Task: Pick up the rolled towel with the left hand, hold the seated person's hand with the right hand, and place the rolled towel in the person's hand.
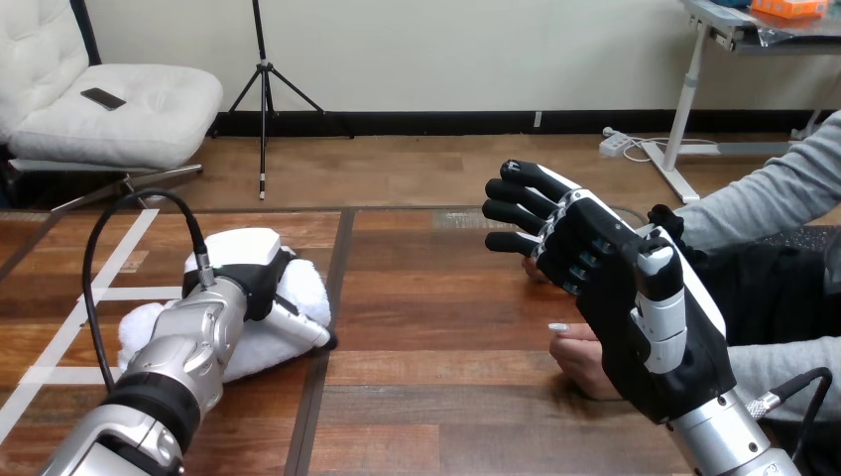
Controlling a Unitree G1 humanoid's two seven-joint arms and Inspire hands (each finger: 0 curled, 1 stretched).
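Two hands up front. Rests left hand on rolled towel (pixel 262 349) on tabletop (pixel 426 297), thumb across it; holds right hand (pixel 615 288) wide, fingers straight, well above tabletop.

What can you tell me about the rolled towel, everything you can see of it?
The rolled towel is white and looks like soft, fluffy terry cloth. It appears to rest on the wooden table, towards its left side. One rounded end bulges out left of the silver forearm, and the rest spreads to the right. The robot's left hand lies on top of it and covers its middle. Whether the hand grips it cannot be told. Nothing else touches it.
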